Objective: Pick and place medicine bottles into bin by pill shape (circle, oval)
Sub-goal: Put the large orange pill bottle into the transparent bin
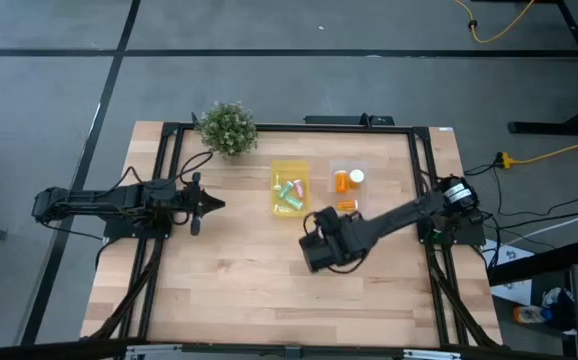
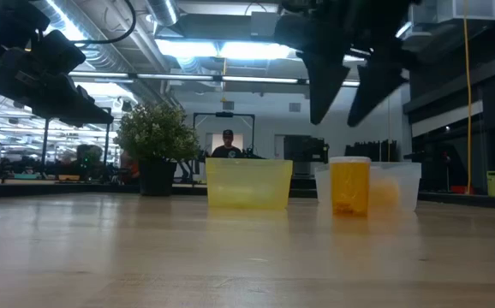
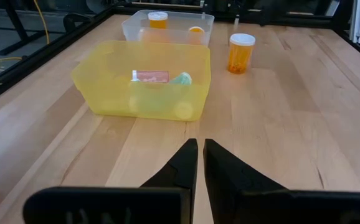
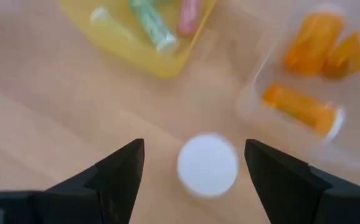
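Observation:
One orange medicine bottle (image 2: 350, 184) with a round white cap (image 4: 207, 165) stands upright on the wood table, just in front of the clear bin (image 1: 334, 166). My right gripper (image 2: 350, 85) hangs open above it; in the right wrist view the cap shows between the two fingers, untouched. The clear bin holds three orange bottles (image 4: 298, 109). Pastel vials (image 4: 152, 22) lie in the yellow bin (image 3: 105, 93). My left gripper (image 3: 200, 163) waits shut at the table's left, pointing toward the bins.
A green potted plant (image 1: 227, 128) stands at the far left of the table. The two bins sit side by side at the far middle. Bare wood lies on the near side of the table. A person (image 2: 227, 145) shows in the room behind.

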